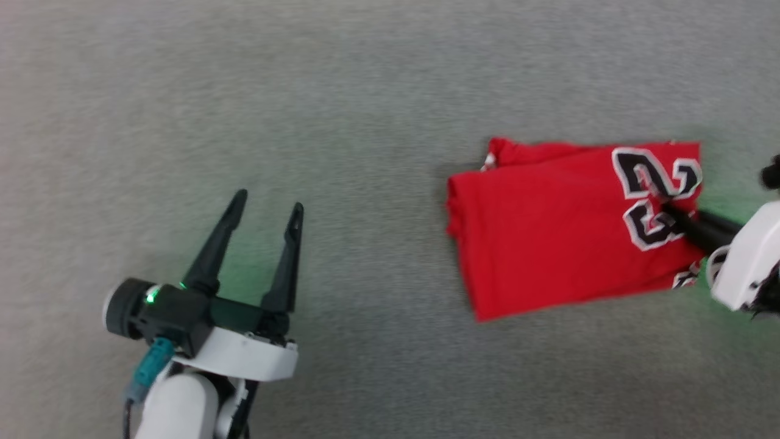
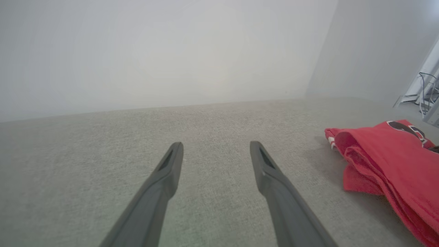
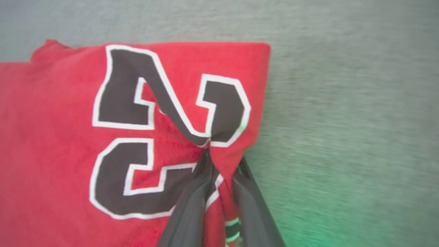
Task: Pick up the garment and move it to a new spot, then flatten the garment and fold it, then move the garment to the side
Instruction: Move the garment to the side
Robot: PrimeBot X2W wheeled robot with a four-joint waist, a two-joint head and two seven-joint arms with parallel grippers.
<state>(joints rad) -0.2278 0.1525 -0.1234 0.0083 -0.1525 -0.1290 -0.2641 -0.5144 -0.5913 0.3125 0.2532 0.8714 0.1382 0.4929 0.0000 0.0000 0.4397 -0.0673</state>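
The garment point(image 1: 548, 231) lies folded into a red rectangle on the grey surface at the right, with large black white-edged numerals showing near its right end. My right gripper point(image 1: 661, 201) reaches in from the right edge of the head view. Its fingers are shut on a pinched fold of the garment point(image 3: 51, 120) at the numerals, close to the cloth's right edge. My left gripper point(image 1: 269, 204) stands open at the lower left, well away from the cloth, with nothing between its fingers. In the left wrist view the left gripper point(image 2: 216, 147) is open over bare surface, and the garment point(image 2: 387, 161) lies to the right.
A grey woven surface point(image 1: 365, 91) stretches all around the cloth. In the left wrist view a pale wall point(image 2: 154, 51) rises behind the surface, and a light frame with cables point(image 2: 425, 96) stands at the far right.
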